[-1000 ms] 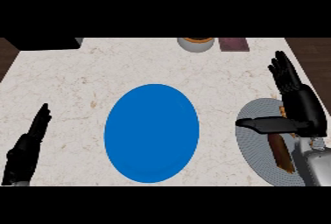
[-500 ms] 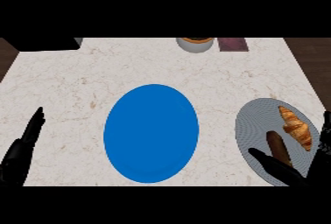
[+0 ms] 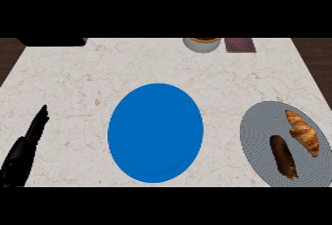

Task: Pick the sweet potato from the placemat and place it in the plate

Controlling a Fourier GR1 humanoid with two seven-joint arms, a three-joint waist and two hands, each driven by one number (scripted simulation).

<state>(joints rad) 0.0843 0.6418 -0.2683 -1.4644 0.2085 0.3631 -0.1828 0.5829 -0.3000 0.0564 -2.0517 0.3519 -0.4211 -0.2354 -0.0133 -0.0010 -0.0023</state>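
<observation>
1. Marble counter point(image 3: 77, 74), pale and veined; blue plate point(image 3: 156, 132) at its middle.
2. Grey placemat point(image 3: 256, 132) at the near right. Sweet potato point(image 3: 283, 157) lies on it, pointing near to far, with a croissant point(image 3: 303, 132) just beside it, right and slightly farther.
3. My left hand point(image 3: 23, 151) is at the near left, fingers straight, holding nothing.
4. Sweet potato is well apart from that hand, far to its right, with the plate between them.
5. Far edge: a round bowl point(image 3: 202, 44).
</observation>
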